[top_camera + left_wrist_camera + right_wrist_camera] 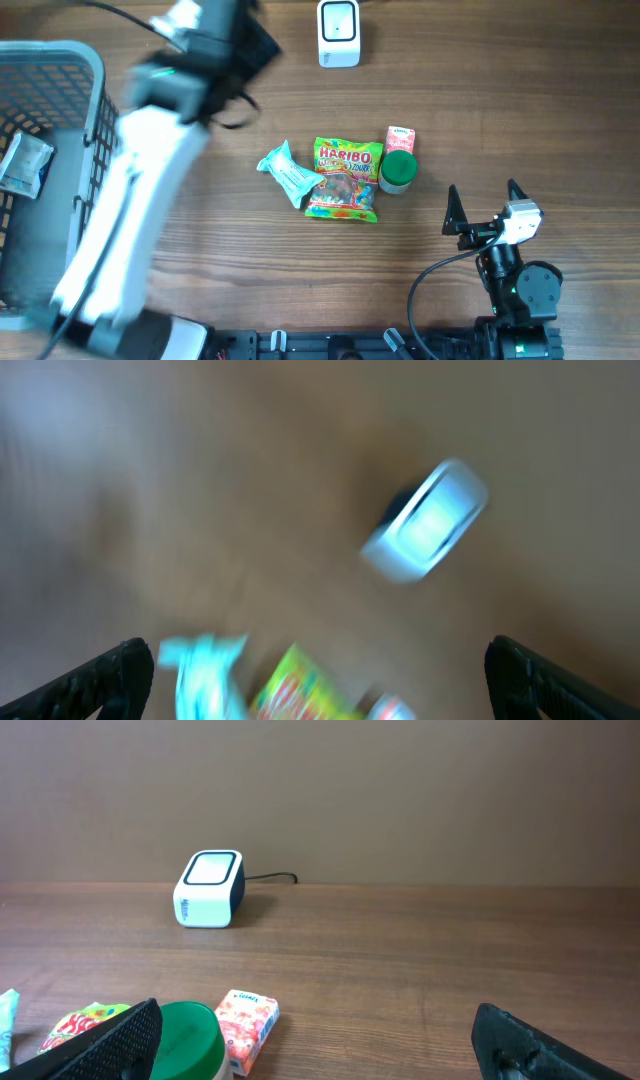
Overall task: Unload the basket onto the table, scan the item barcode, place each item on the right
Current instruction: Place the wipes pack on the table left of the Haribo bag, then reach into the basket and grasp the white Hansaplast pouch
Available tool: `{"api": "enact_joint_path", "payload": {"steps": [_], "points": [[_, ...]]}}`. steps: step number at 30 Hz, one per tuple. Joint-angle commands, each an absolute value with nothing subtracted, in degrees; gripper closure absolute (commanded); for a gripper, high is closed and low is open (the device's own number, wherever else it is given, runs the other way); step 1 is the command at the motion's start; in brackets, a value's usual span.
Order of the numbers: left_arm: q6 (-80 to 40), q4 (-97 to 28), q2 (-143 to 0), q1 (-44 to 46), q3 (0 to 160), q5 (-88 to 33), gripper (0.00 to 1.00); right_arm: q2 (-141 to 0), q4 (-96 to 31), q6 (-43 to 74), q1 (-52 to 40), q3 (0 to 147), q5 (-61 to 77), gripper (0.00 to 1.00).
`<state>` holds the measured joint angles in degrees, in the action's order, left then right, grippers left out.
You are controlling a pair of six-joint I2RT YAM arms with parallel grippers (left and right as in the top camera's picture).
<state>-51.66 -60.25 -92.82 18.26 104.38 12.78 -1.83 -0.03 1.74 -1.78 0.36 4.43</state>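
The left fingers (112,678) and right fingers (110,1042) stand spread wide, empty; the left arm (130,200) is motion-blurred; a hasty reach could knock the Haribo bag (345,178) or green-capped bottle (398,171) askew, hiding barcodes.

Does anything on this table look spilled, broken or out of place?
Nothing looks spilled or broken. The Haribo bag, teal packet, pink carton and green-lidded jar lie bunched together in the middle; the scanner sits apart, farther back.
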Motion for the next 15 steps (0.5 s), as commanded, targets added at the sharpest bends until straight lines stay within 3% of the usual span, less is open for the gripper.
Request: {"api": "enact_joint_path", "payload": {"steps": [1,6,8,11,15], "points": [[-43.7,-61.2,-84.3,7.2,108.8,21.6,0.00,-1.7,0.1,2.6,-1.8,0.3,3.8,0.00],[-47.1,-70.7,-82.7,-17.1,108.1,17.1,0.00,-1.7,0.1,2.6,-1.8,0.3,3.8,0.00],[-53.7,-73.0,-84.3,-27.3,106.0,11.0,0.00,-1.7,0.1,2.6,-1.8,0.3,3.8,0.00],[-73.6,-78.2,-86.8,-38.4,101.4,7.7,0.00,-1.7,0.1,2.6,-1.8,0.3,3.9,0.00],[-102.9,-78.1,-90.7,-43.0,95.6,7.5,0.00,-1.7,0.1,2.6,-1.8,0.3,3.8,0.00]]}}
